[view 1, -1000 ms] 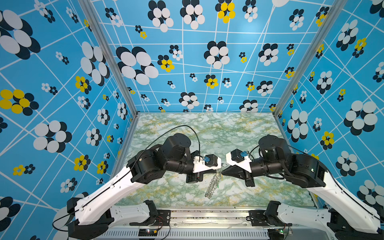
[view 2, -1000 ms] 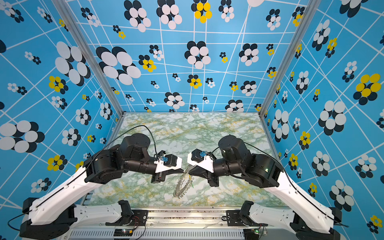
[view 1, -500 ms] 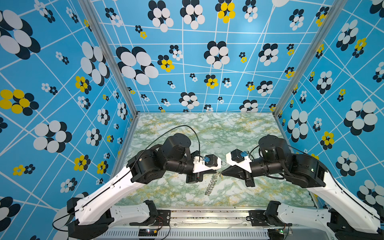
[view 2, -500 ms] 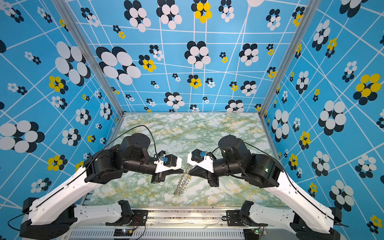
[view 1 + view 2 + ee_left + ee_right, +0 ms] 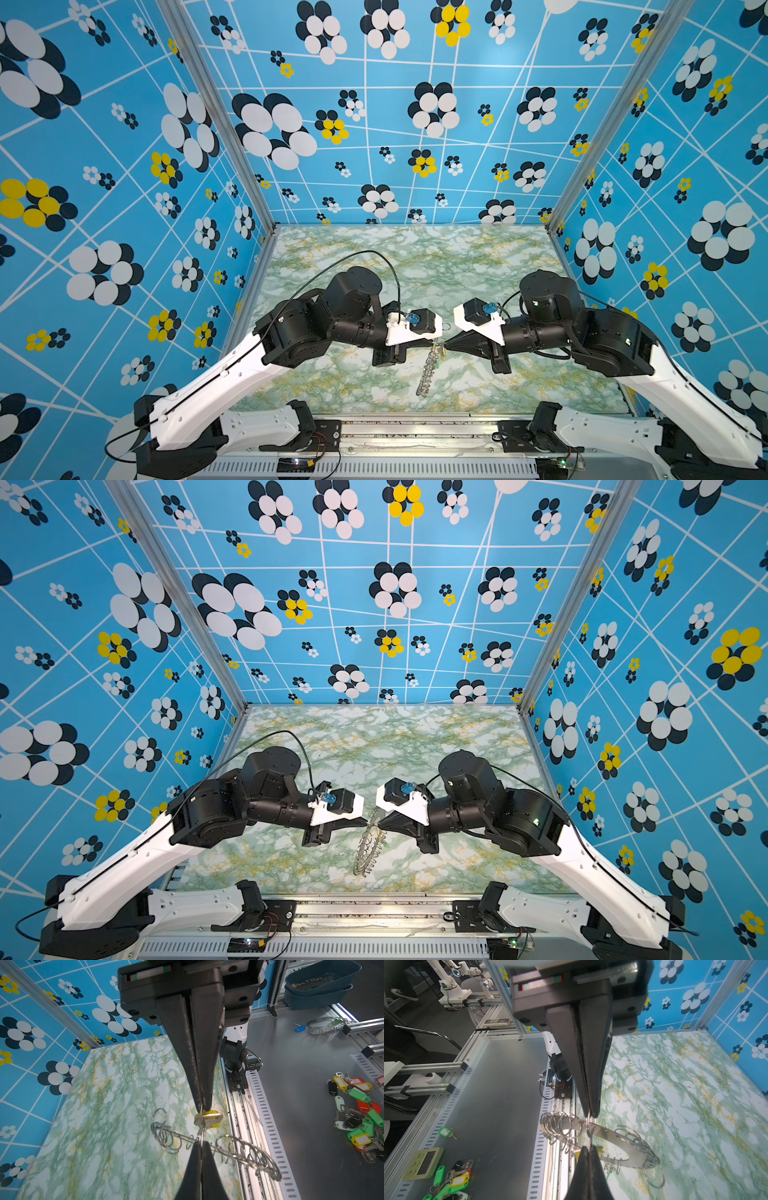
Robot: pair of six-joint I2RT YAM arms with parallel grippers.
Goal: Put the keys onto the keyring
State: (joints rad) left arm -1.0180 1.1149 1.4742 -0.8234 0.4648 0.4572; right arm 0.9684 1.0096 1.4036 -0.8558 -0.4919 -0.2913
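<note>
Keyring (image 5: 428, 370) has swung edge-on since earlier, hanging above table (image 5: 478, 257) between the grippers. Left gripper (image 5: 202, 1108) clenched on a wire loop by the yellow key (image 5: 209, 1119), seen best from left wrist. Right gripper (image 5: 590, 1114) clenched on a rim loop; right wrist shows the ring's flat face.

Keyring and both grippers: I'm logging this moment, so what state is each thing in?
keyring: lifted off the table, hanging edge-on between the grippers.
left gripper: shut on a wire loop.
right gripper: shut on a wire loop.
yellow key: hanging by the left gripper's tips.
</note>
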